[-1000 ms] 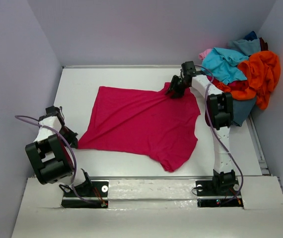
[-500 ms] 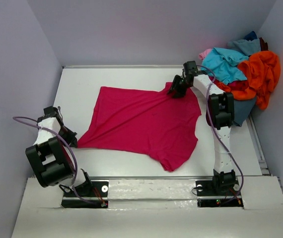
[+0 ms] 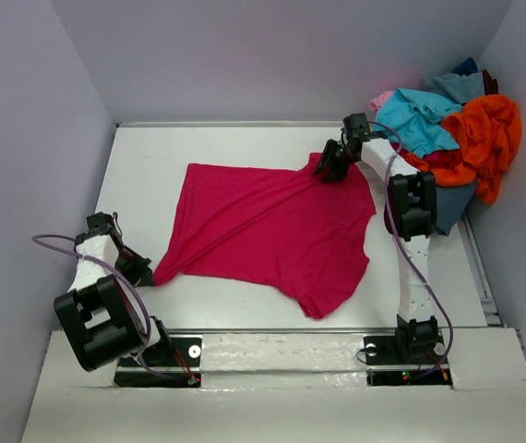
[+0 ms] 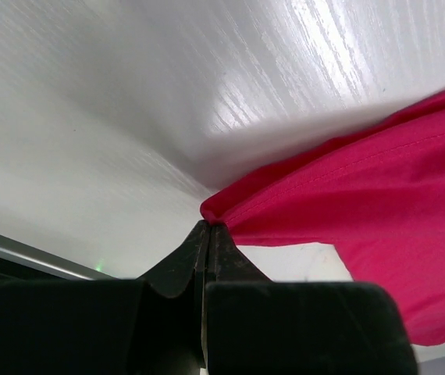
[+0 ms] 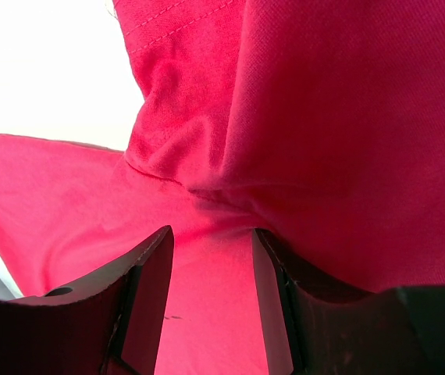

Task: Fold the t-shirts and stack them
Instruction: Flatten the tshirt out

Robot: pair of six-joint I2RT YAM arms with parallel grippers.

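A crimson-magenta t-shirt (image 3: 272,221) lies spread across the white table (image 3: 143,157), with creases running toward its far right corner. My left gripper (image 3: 145,273) is shut on the shirt's near left corner; the left wrist view shows that gripper (image 4: 208,227) with its tips pinched on the cloth's (image 4: 379,180) point, just above the tabletop (image 4: 129,94). My right gripper (image 3: 327,168) sits at the far right edge by the neck. In the right wrist view that gripper (image 5: 211,234) has its jaws apart over the shirt (image 5: 324,117).
A heap of other t-shirts (image 3: 457,138), turquoise, orange, pink and dark blue, fills the far right corner against the wall. Grey walls close in the left, far and right sides. The arm bases stand on the near rail (image 3: 281,346).
My left gripper has drawn the near left corner toward the near edge and a little right, stretching that side. My right gripper and the far right edge have shifted slightly right.
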